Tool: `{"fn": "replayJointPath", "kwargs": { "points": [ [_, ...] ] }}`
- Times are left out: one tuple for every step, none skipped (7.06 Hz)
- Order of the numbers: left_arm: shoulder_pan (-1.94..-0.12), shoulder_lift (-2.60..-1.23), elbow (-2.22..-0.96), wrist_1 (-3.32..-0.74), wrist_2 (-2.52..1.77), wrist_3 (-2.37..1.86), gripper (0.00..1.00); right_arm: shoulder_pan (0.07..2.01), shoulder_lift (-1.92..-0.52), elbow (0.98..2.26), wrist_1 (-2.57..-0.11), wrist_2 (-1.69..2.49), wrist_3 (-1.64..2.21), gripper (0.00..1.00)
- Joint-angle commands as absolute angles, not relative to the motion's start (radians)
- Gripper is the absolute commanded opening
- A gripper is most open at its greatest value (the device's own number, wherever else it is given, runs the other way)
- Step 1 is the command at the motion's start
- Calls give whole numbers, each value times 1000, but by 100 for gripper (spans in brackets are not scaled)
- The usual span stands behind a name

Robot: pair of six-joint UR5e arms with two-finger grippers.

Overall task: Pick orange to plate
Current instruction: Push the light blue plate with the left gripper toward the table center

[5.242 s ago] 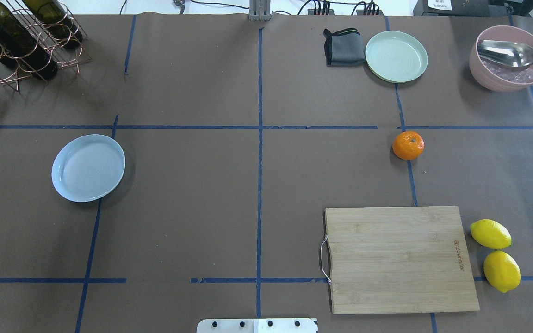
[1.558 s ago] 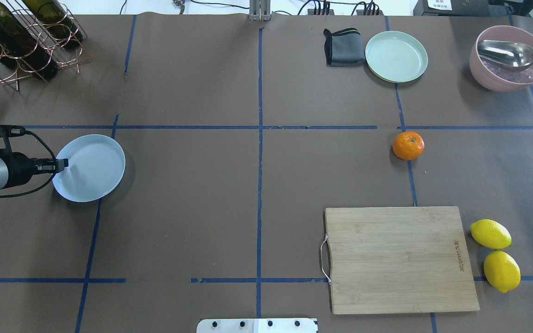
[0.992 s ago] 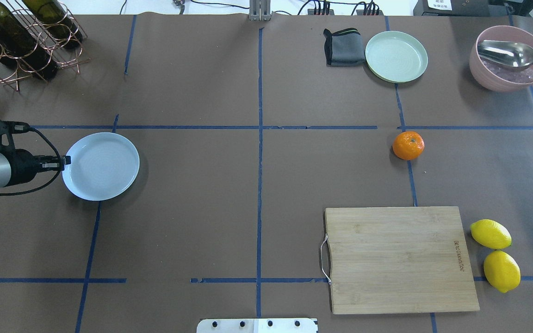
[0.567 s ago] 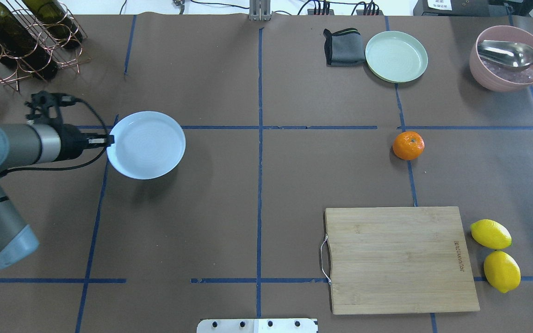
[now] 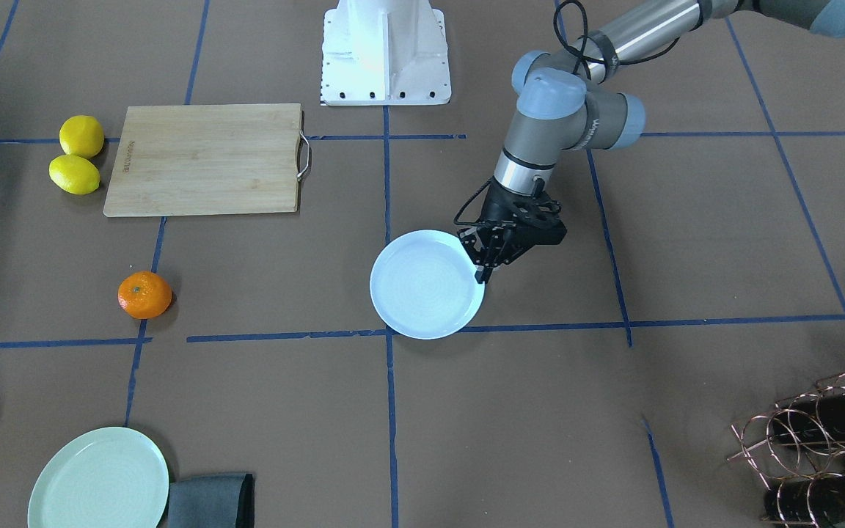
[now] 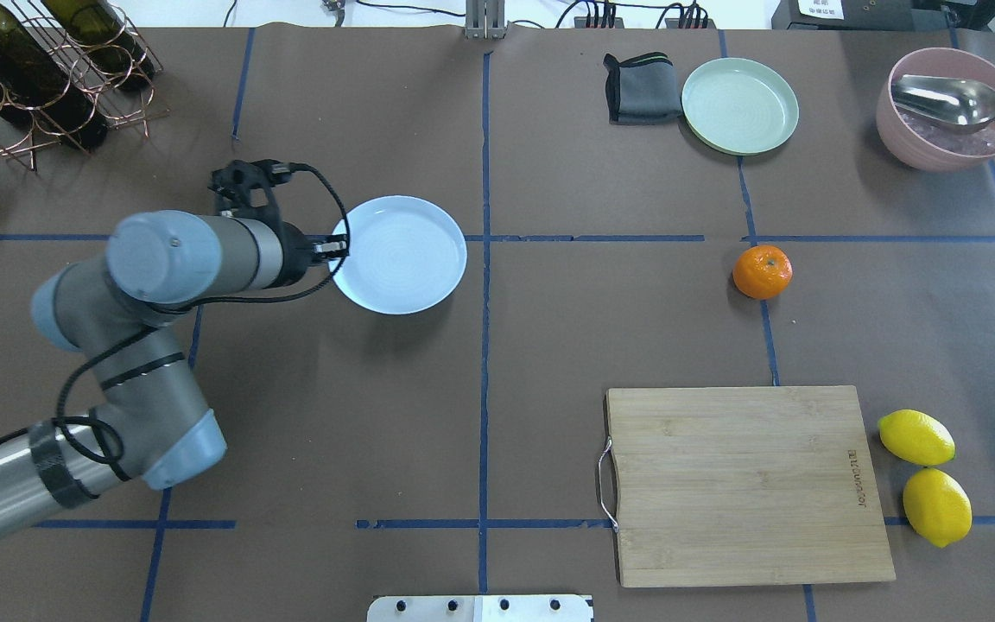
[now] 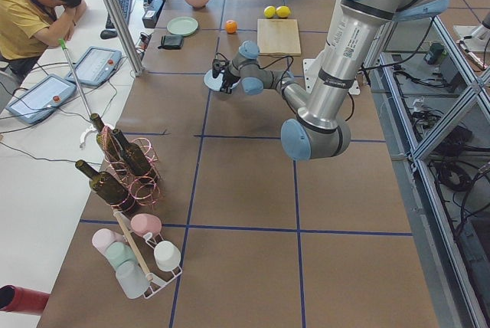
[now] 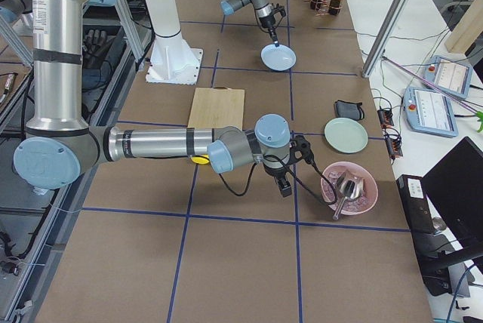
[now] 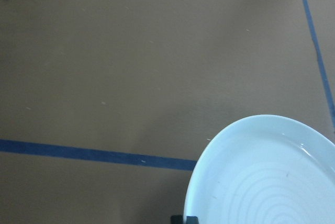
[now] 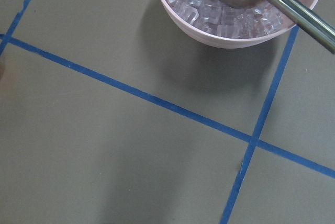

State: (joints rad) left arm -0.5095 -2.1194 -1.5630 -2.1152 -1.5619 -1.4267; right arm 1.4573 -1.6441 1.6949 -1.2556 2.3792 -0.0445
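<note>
The orange (image 6: 762,271) sits on the brown table right of centre, also visible in the front view (image 5: 144,294), with no gripper near it. My left gripper (image 6: 338,248) is shut on the left rim of the bluish-white plate (image 6: 402,255) and holds it level a little above the table, just left of the centre line. In the front view, the left gripper (image 5: 483,265) pinches the plate (image 5: 426,286) at its edge. The left wrist view shows the plate (image 9: 272,182) from above. My right gripper (image 8: 285,187) hovers beside the pink bowl; I cannot tell its state.
A wooden cutting board (image 6: 748,484) lies at the front right, with two lemons (image 6: 916,436) beside it. At the back right are a mint-green plate (image 6: 739,105), a grey cloth (image 6: 640,86) and a pink bowl (image 6: 951,108) of ice with a scoop. A wine rack (image 6: 40,78) stands back left.
My left arm came in from the left, gripped the plate's rim, lifted it and carried it rightward toward the table's centre. The orange has not moved.
</note>
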Motion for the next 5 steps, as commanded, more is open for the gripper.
{"fn": "replayJointPath", "kwargs": {
  "points": [
    [-450,-2171,-1552,-2069,-1543,-1480,0,1457,-1644,1695,-1256,2379,-44,100],
    [-449,-2161,-1551,-2069,-1543,-1479,0,1457,-1644,1695,-1256,2379,-44,100],
    [-449,-2161,-1545,-2069,-1545,-1471,6,1457,-1644,1695,-1256,2379,-44,100],
    [-449,-2163,-1545,-2069,-1545,-1470,45,1457,-1644,1694,-1256,2379,-44,100],
    [-449,-2163,-1549,-2069,-1545,-1468,99,1457,-1644,1694,-1256,2379,-44,100]
  ]
}}
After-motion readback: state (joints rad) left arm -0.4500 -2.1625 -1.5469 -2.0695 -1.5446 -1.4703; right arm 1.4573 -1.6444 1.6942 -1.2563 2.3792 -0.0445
